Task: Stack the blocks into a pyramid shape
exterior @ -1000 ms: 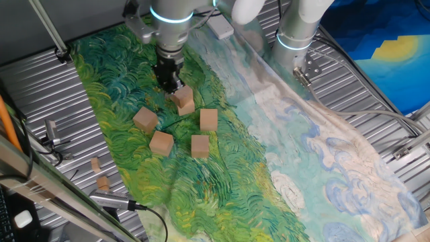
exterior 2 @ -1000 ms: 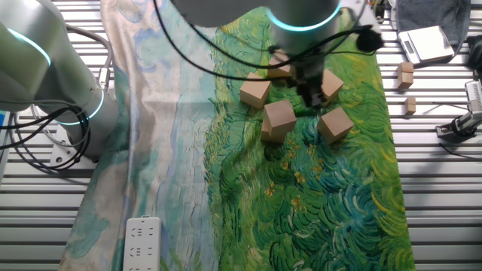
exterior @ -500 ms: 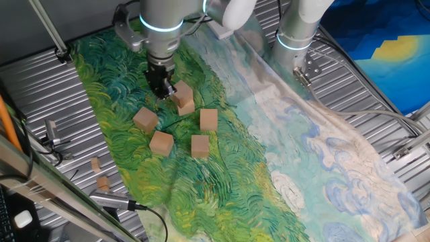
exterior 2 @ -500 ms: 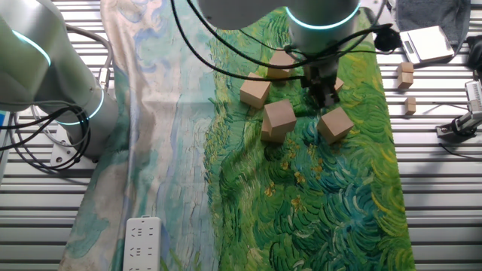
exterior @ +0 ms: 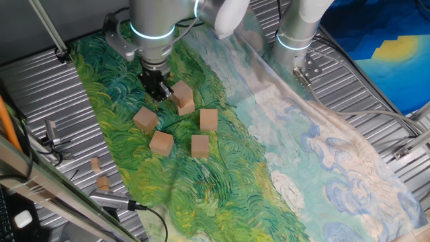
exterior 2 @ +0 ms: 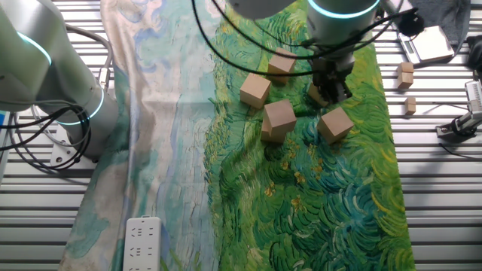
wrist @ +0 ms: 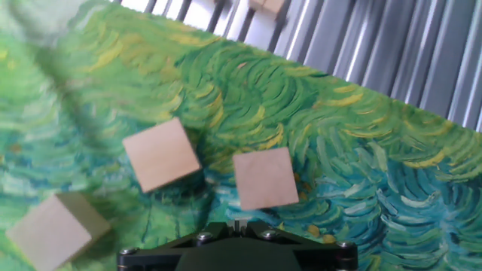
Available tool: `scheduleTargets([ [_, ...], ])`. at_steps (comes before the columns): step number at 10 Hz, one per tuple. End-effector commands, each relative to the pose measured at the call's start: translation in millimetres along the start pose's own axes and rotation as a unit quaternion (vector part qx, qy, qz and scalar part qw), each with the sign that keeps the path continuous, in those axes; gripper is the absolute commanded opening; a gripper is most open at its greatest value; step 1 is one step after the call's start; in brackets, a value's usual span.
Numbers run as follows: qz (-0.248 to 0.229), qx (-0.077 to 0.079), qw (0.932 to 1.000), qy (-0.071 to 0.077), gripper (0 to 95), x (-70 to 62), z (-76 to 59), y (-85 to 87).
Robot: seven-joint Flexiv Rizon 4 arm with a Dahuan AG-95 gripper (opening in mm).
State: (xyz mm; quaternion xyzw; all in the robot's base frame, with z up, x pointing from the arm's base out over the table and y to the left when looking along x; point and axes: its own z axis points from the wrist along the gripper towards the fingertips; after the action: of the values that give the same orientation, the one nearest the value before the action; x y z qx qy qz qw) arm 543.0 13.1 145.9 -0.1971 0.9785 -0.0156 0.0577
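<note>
Six plain wooden cubes lie on the green part of the painted cloth [exterior: 134, 74]. Two form a stack [exterior: 183, 98], which also shows in the other fixed view [exterior 2: 279, 119]. Four lie singly [exterior: 145, 119] [exterior: 161, 142] [exterior: 199, 145] [exterior: 209, 119]. My gripper [exterior: 158, 93] hangs above the cloth, left of the stack, with its jaws together and nothing in them. In the other fixed view the gripper [exterior 2: 332, 92] partly covers one cube [exterior 2: 315, 93]. In the hand view two cubes [wrist: 160, 153] [wrist: 263, 178] lie just beyond the gripper [wrist: 237, 223], and a third [wrist: 53, 229] is at lower left.
Two small tan wooden bits [exterior: 95, 163] [exterior: 103, 182] lie on the slatted metal beside the cloth's edge. A second arm's base [exterior: 295, 33] stands at the back. A white power strip [exterior 2: 143, 239] lies on the pale cloth. A cable [exterior: 134, 205] runs at the front.
The gripper has moved away from the stack toward the cloth's edge: left in one fixed view, right in the other. No cube has moved.
</note>
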Motion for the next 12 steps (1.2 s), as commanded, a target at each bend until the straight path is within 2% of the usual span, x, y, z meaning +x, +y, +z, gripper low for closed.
scheduleTargets([
  [1, -0.025, 0.003, 0.9996, 0.01, 0.0, -0.2, 1.8, -0.6],
  [3, -0.011, 0.002, 0.9999, 0.01, 0.0, -0.2, 3.3, -0.9],
  [6, 0.006, -0.003, 0.9998, 0.02, 0.0, -0.2, 7.8, -1.7],
  [7, 0.012, -0.008, 0.9998, 0.017, 0.0, -0.2, 7.8, -1.7],
  [9, 0.009, -0.012, 0.9997, 0.017, 0.0, -0.2, 7.8, -1.7],
  [10, 0.002, -0.014, 0.9996, 0.026, 0.0, -0.2, 7.8, -1.7],
  [12, -0.006, -0.014, 0.9995, 0.027, 0.0, -0.2, 7.8, -1.7],
])
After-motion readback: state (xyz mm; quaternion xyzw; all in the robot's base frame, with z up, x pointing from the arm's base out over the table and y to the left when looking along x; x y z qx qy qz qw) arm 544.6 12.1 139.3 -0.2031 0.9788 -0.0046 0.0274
